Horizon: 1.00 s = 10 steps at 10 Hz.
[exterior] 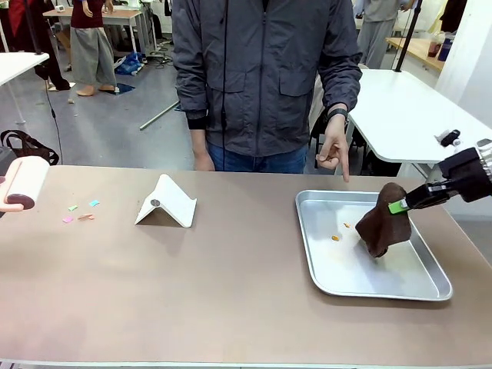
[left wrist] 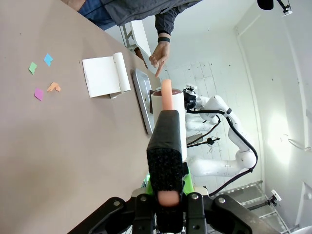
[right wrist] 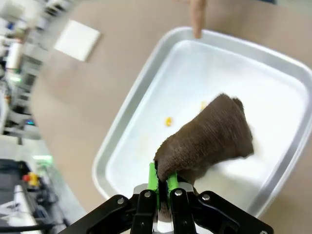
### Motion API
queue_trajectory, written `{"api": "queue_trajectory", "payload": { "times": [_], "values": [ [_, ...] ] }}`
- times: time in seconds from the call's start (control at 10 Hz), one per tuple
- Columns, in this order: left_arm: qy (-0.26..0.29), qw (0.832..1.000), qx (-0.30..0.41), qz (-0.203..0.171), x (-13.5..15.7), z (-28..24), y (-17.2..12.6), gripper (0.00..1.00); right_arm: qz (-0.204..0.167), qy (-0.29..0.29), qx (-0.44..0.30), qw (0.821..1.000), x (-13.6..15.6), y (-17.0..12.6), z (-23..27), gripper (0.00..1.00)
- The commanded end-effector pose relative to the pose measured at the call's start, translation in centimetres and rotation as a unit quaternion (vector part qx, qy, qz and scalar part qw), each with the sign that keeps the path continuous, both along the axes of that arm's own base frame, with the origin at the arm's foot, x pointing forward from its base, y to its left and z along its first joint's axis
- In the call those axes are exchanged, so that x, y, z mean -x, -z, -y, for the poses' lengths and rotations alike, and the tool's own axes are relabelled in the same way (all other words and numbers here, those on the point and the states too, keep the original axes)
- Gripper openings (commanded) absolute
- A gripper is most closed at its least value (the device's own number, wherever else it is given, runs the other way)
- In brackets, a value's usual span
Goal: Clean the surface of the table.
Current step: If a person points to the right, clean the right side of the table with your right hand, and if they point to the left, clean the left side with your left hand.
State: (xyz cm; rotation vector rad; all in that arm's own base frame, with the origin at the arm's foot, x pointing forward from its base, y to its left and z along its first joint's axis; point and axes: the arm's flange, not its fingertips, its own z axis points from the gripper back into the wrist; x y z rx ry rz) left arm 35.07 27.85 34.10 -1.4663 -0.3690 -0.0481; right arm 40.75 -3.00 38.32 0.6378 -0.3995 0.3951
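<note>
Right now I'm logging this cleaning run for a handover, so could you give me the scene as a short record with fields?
left claw: shut on lint roller, near table left end
right claw: shut on brown cloth, over metal tray
tray contents: orange crumbs
table top: coloured paper scraps at left, white folded stand mid-table
person's hand: pointing down at tray's far rim

Inside a robotics lab: a white robot arm (left wrist: 214, 168) stands by a wide brownish worktop (exterior: 231, 292), white-topped tables (exterior: 407, 108) line a bare grey floor (exterior: 115, 131), and other people (exterior: 92, 46) stand by a wooden table (exterior: 123, 14) farther back.
</note>
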Motion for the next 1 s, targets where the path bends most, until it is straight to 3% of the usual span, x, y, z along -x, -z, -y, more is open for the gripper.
{"api": "queue_trajectory", "payload": {
  "times": [0.0,0.4,0.9],
  "values": [
    [0.000,1.000,-0.002,0.004,0.3,0.4,-0.4,0.00,-0.016,0.044,0.105,0.993,0.3,-0.2,-0.9,0.08],
    [0.000,1.000,-0.002,0.004,0.3,0.4,-0.4,0.00,-0.038,0.095,0.166,0.981,-1.6,1.7,-1.8,0.08],
    [0.000,1.000,-0.002,0.004,0.3,0.4,-0.4,0.00,-0.056,0.074,0.104,0.990,-5.2,6.0,-3.7,0.08]
  ]
}}
